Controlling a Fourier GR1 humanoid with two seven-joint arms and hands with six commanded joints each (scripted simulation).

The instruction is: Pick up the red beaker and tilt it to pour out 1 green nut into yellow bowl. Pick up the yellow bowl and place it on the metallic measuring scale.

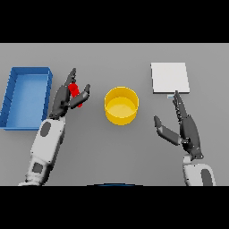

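Note:
The red beaker stands left of centre, mostly hidden between the fingers and thumb of my left hand. Those fingers reach past it on the far side and the thumb sits on its right; they look nearly straight around it. The yellow bowl sits at the table's centre, upright, its inside plain yellow with no nut visible. The metallic measuring scale is a flat pale square at the back right. My right hand hovers open below the scale, fingers pointing toward it, thumb spread left.
A blue tray with raised walls lies at the far left, close beside my left arm. Grey table surface shows between the bowl and each hand.

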